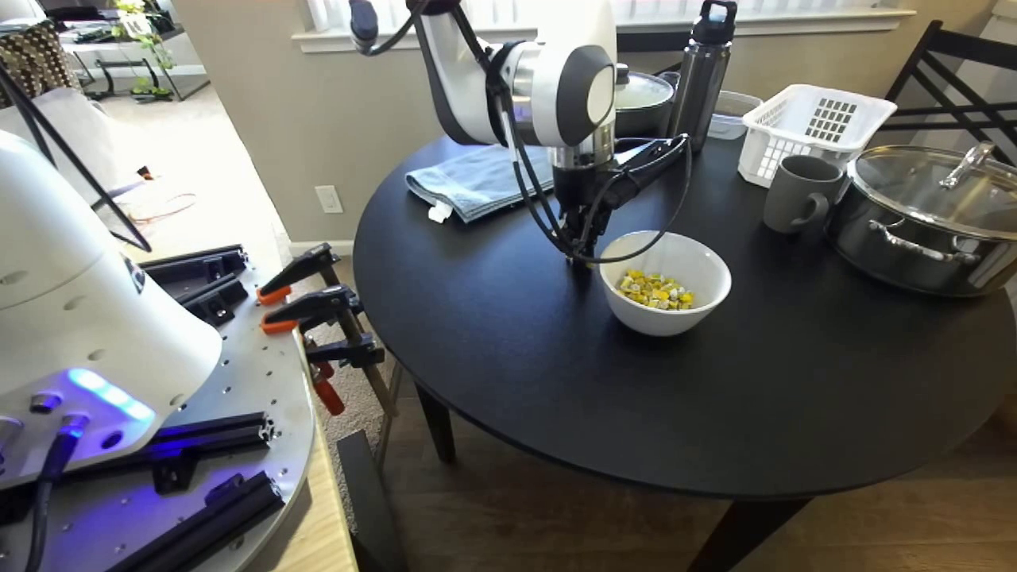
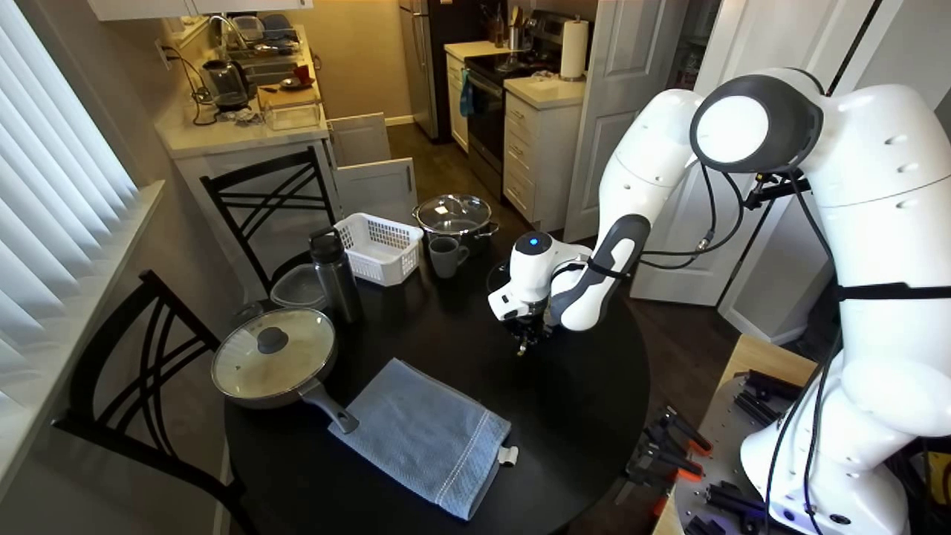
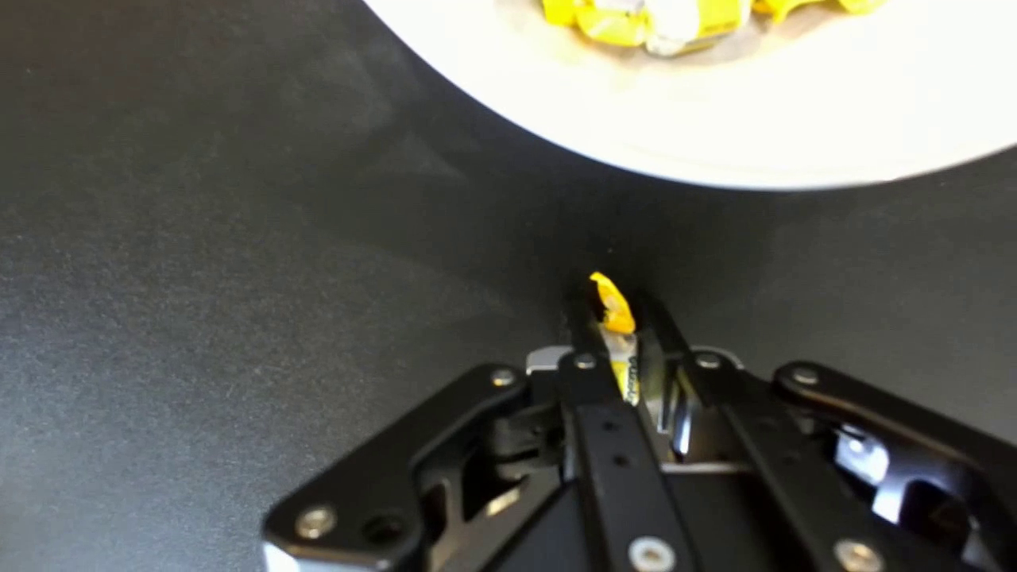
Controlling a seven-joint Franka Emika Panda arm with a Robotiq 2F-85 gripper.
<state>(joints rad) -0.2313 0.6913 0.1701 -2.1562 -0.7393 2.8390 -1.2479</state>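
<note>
Between the two fingers of my gripper (image 3: 616, 318) is a small candy in a yellow and clear wrapper (image 3: 626, 375), its orange-yellow end poking out past them. Both black fingers lie against its sides, low over the dark table (image 3: 199, 357). A white bowl (image 1: 666, 319) stands right beside the gripper, with several yellow-wrapped candies (image 1: 655, 291) inside; its near rim (image 3: 715, 179) curves just beyond the fingertips in the wrist view. In an exterior view the gripper (image 2: 522, 345) shows small, and the arm hides the bowl there.
A folded blue towel (image 2: 431, 438) lies on the table, close to a lidded pan (image 2: 271, 364). Along the far side stand a steel bottle (image 2: 338, 282), a white basket (image 1: 818, 119), a grey mug (image 1: 802, 195) and a large lidded pot (image 1: 914, 246). Black cables (image 1: 540, 206) hang around the wrist.
</note>
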